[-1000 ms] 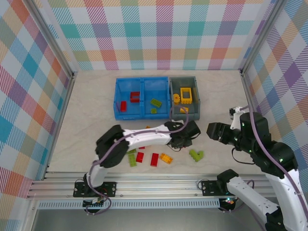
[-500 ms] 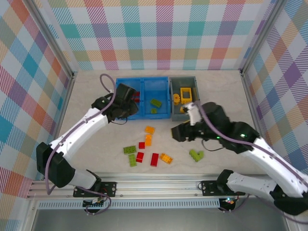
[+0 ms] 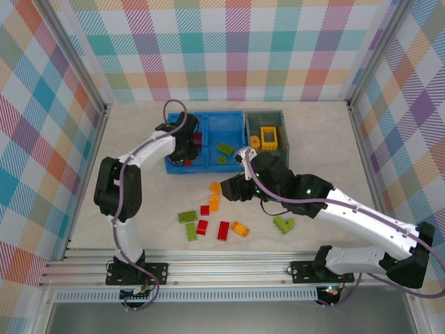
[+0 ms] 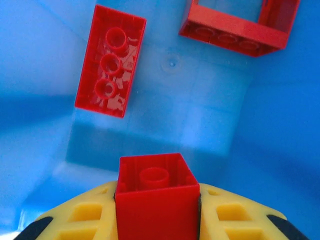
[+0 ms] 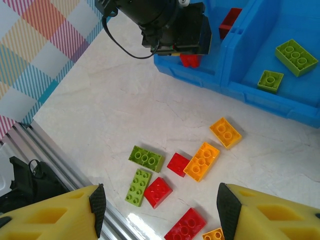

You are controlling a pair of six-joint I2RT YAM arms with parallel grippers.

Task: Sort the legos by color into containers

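Observation:
My left gripper (image 4: 156,212) is shut on a small red lego (image 4: 156,192), low inside the left compartment of the blue container (image 3: 208,169). Below it on the blue floor lie a red brick (image 4: 111,60) and a red hollow frame (image 4: 240,25). In the top view the left gripper (image 3: 182,149) is over that compartment. My right gripper (image 5: 162,212) hangs open and empty above loose legos on the table: three orange (image 5: 202,161), several red (image 5: 158,192) and three green (image 5: 146,158). The grey container (image 3: 284,139) holds a yellow frame (image 3: 269,137).
Two green bricks (image 5: 296,57) lie in the blue bin's right compartment. A green L-shaped piece (image 3: 283,224) sits on the table right of the pile. The metal rail (image 3: 229,261) runs along the near edge. Checked walls enclose the table.
The left arm swung from the table's middle back to the blue bin's left compartment and lowered in with the red brick. The right arm came in from the right over the loose bricks.

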